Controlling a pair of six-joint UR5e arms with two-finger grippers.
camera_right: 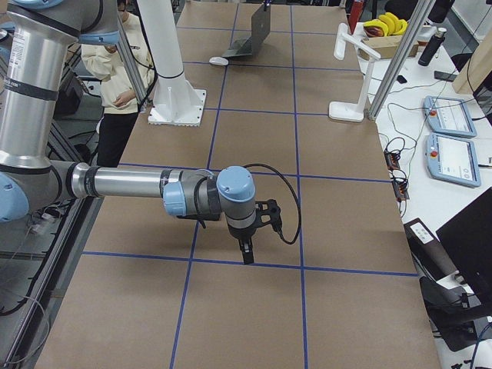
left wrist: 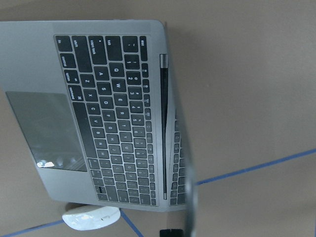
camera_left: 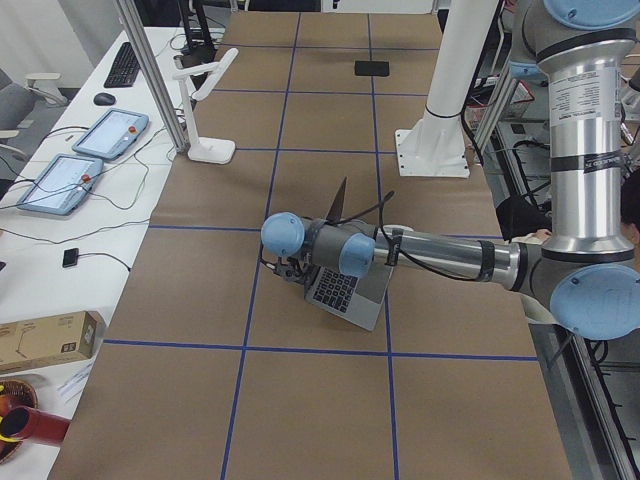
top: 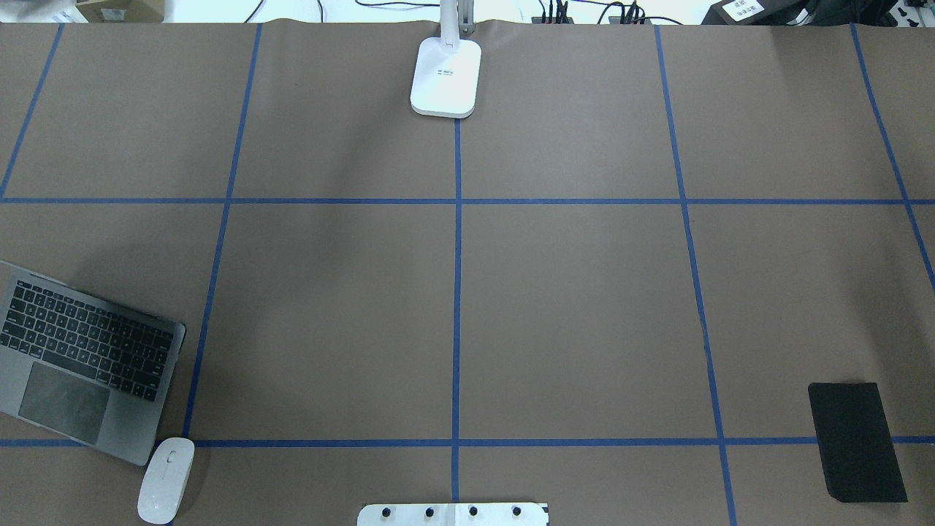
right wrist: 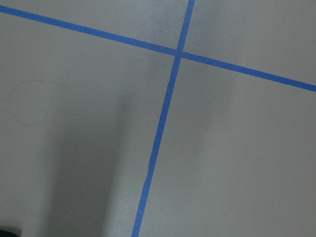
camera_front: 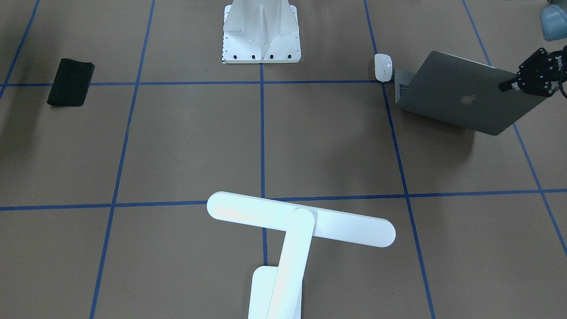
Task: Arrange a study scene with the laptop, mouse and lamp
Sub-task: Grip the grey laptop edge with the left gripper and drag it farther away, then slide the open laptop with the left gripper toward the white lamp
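The laptop [camera_front: 460, 95] stands at the table's left end with its lid [camera_front: 469, 88] part open; its keyboard shows in the overhead view [top: 80, 365] and the left wrist view [left wrist: 98, 113]. My left gripper [camera_front: 506, 86] is shut on the lid's free edge; one finger [left wrist: 170, 232] shows beside the lid, seen edge-on. The white mouse [camera_front: 383, 67] lies by the laptop's front corner [top: 166, 478]. The lamp [camera_front: 301, 219] stands at the far middle edge on its base [top: 445, 77]. My right gripper [camera_right: 246, 254] points down above bare table; it is open.
A flat black pad [top: 856, 440] lies at the right end of the table. The white ribbed pedestal [camera_front: 261, 31] stands at the near middle edge. A person [camera_right: 115, 61] stands behind the robot. Blue tape lines grid the brown table.
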